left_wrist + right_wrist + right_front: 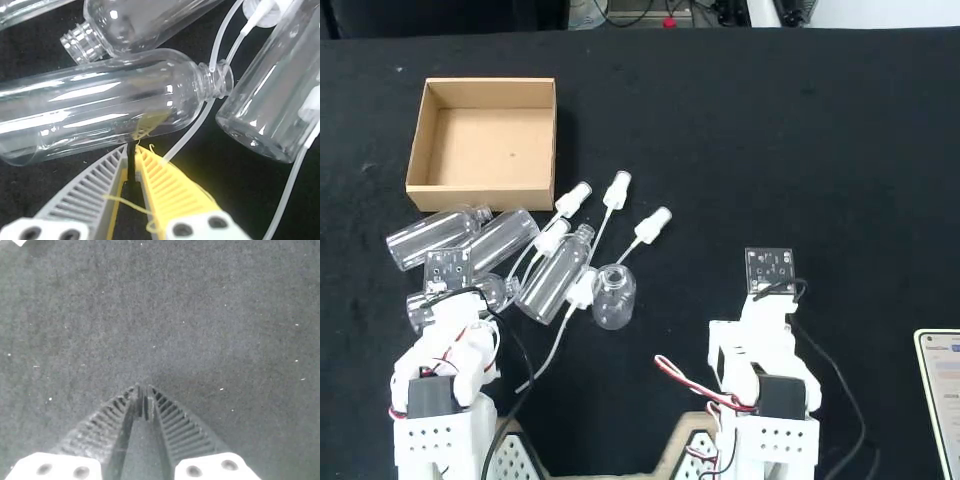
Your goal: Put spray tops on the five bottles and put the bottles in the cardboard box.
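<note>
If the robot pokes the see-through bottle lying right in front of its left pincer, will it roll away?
Probably: the bottle is round and lies on its side, so a sideways nudge would likely roll it. It looks empty with thin clear walls, so it is likely light. Its smooth, shiny plastic might slip in the left pincer.
</note>
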You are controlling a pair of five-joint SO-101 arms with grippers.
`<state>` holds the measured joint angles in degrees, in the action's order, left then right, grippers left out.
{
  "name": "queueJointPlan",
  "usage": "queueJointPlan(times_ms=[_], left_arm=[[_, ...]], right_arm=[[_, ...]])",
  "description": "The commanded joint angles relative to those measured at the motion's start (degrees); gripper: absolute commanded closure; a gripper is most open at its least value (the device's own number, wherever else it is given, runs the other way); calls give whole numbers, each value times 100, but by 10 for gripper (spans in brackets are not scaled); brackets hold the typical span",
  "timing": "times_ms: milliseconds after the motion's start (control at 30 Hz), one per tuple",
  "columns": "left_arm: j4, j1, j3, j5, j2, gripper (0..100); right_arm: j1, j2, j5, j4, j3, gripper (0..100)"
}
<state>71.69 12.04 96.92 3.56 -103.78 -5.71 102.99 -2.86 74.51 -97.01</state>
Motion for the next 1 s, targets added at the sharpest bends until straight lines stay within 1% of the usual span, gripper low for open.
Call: queueJointPlan(times_ms=[0, 67, 167, 433, 567, 667, 767, 867, 967], left_arm=[[114, -40, 48, 9, -44, 970], [114, -40, 48, 9, -44, 970], [114, -40, 48, 9, -44, 970], [114, -40, 48, 9, -44, 970], [114, -75, 48, 18, -44, 970], [114, -75, 48, 26, -44, 970], [114, -75, 48, 26, -44, 970], [114, -75, 48, 18, -44, 970], [114, -84, 48, 9, -44, 970]], right_arm=[[-70, 541, -26, 26, 48, 987], [-62, 549, -26, 0, 48, 987], [-70, 549, -26, -501, 48, 987], [-70, 541, -79, -2866, 48, 986], [-62, 541, -888, -3684, 48, 986], [-62, 541, -1240, -3912, 48, 986], [9, 541, -1257, -3912, 57, 986], [387, 532, -1275, -3833, 57, 986], [1037, 541, -1266, -3560, 57, 966]])
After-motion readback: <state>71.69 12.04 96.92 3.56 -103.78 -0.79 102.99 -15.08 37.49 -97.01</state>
